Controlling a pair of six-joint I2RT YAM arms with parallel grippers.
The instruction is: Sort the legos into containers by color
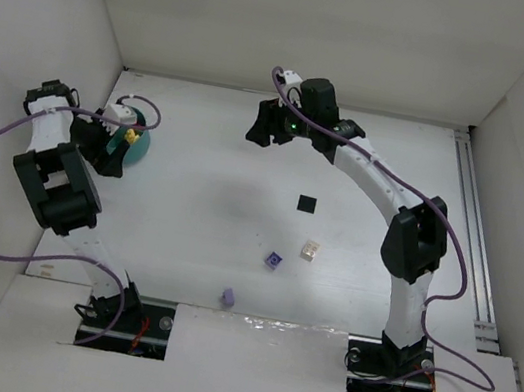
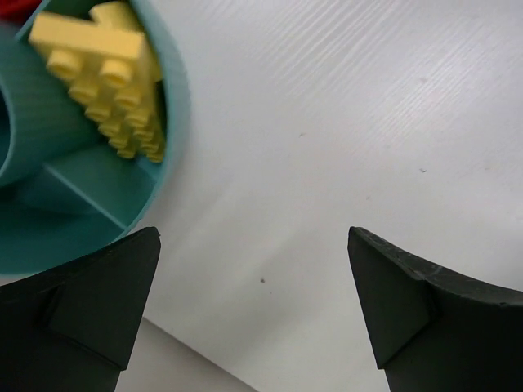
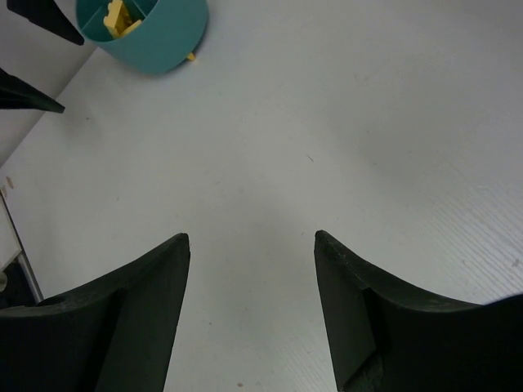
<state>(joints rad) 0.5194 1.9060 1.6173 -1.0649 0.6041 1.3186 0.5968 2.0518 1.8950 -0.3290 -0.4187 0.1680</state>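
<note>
Plainly, the sorting is partway done, with neither arm carrying anything.

- Farthest left, the left gripper hovers just beside the teal bowl, its jaws spread wide and empty over bare table.
- Inside the bowl, several yellow bricks are piled in one compartment. A sliver of red shows in another at the edge of the left wrist view. The compartment nearest the fingers looks empty.
- A small yellow speck sits at the foot of the bowl in the right wrist view. I cannot tell whether it is a stray brick.
- Toward the middle, a lilac brick lies loose near the front edge.
- Farther back, the right gripper hangs over empty table, well apart from every loose piece. Its jaws are apart with nothing between them.
- A second lilac brick lies a little to the right of the first.
- The flat black square lies alone beyond it.
- The cream brick sits near the second lilac one, not touching it.
- As I judge it, the step in hand is the left arm's, at the teal bowl, while the right arm stays still. For the next piece, an arm would need to swing toward these four, centre its fingers over one, descend and close.
- The black square is thin, so it may call for a low, careful pinch.
</note>
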